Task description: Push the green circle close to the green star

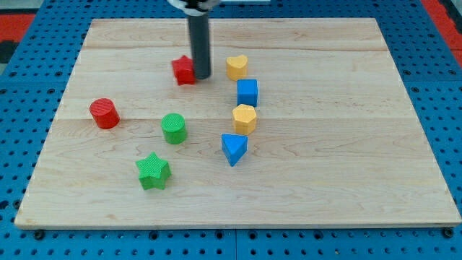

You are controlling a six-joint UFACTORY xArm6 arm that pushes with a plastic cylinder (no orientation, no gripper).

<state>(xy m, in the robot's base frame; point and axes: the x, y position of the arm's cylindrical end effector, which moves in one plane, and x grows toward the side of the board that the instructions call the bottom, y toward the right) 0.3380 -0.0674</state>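
The green circle (174, 128) stands on the wooden board (346, 144), left of centre. The green star (153, 172) lies below it and a little to the view's left, a short gap apart. My tip (201, 76) is near the view's top, touching or almost touching the right side of a red block (185, 70). The tip is well above the green circle and to its right.
A red cylinder (105, 113) stands at the view's left. A yellow heart-like block (237, 66), a blue cube (247, 92), a yellow hexagon (245, 118) and a blue triangle (233, 149) form a column right of centre.
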